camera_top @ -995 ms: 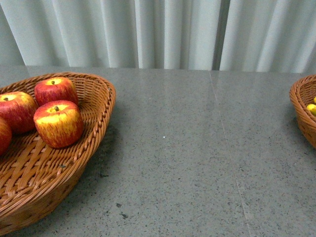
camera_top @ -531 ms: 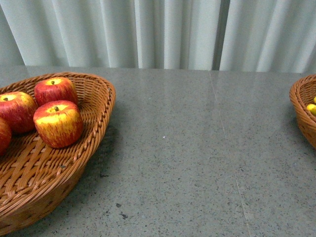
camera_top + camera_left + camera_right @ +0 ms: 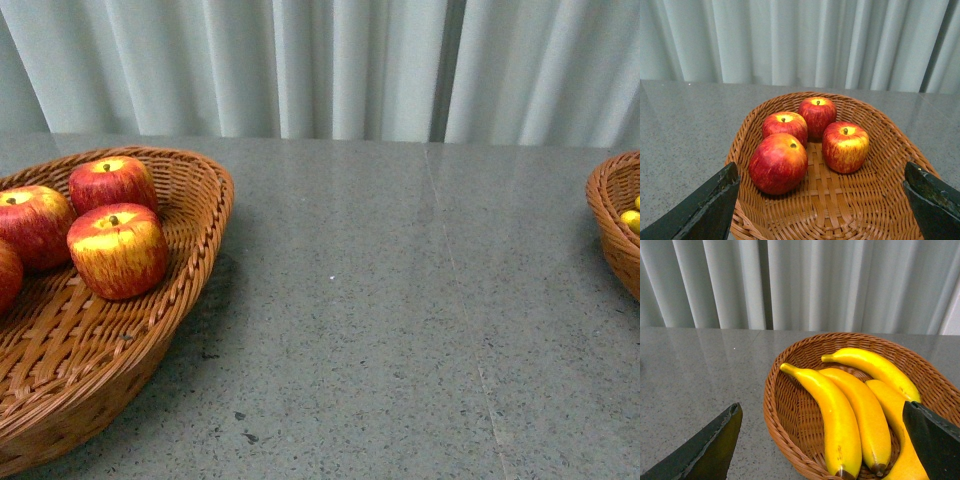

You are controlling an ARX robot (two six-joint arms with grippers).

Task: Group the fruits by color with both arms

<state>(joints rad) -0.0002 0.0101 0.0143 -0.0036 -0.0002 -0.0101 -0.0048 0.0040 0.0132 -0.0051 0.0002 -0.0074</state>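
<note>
Several red apples with yellow-streaked tops (image 3: 118,250) lie in a wicker basket (image 3: 215,200) at the left of the table. In the left wrist view the same apples (image 3: 778,162) sit in the basket's far half (image 3: 840,215). My left gripper (image 3: 822,210) hovers open and empty over the basket's near part. Several yellow bananas (image 3: 830,415) lie in a second wicker basket (image 3: 772,390). My right gripper (image 3: 822,445) hovers barely open and empty above it. In the front view only that basket's edge (image 3: 610,230) and a bit of banana (image 3: 630,220) show. Neither arm shows there.
A grey speckled tabletop (image 3: 380,300) stretches between the two baskets. Pale pleated curtains (image 3: 330,60) hang behind the table's far edge.
</note>
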